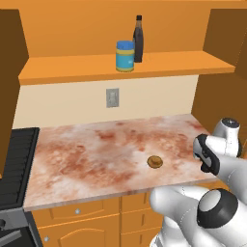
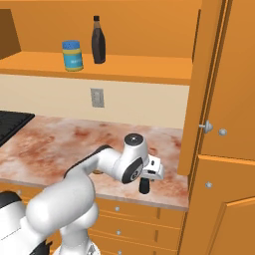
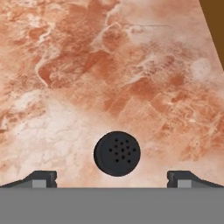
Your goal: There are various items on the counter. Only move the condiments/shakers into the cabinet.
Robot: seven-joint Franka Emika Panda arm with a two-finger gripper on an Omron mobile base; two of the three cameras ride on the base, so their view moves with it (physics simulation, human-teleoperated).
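Observation:
My gripper (image 3: 111, 179) is open and points straight down at the small black shaker (image 3: 117, 153), whose perforated top sits midway between the two wide-apart fingertips (image 3: 43, 178). In the right base view the shaker (image 2: 144, 186) stands near the front edge of the counter (image 2: 50, 144), right under the hand. Up in the cabinet, the dark brown bottle (image 1: 138, 38) and the blue-lidded jar (image 1: 125, 56) rest side by side on the shelf board (image 1: 72, 67). The round brown pastry (image 1: 155, 162) lies on the counter (image 1: 96, 154), left of the arm.
A black stove (image 1: 14, 164) borders the counter on the left. On the right rises a tall orange cabinet (image 2: 224, 124) with knobs, close to the hand. A wall outlet (image 1: 112, 98) sits under the shelf. Orange drawers (image 1: 87, 210) run below the counter.

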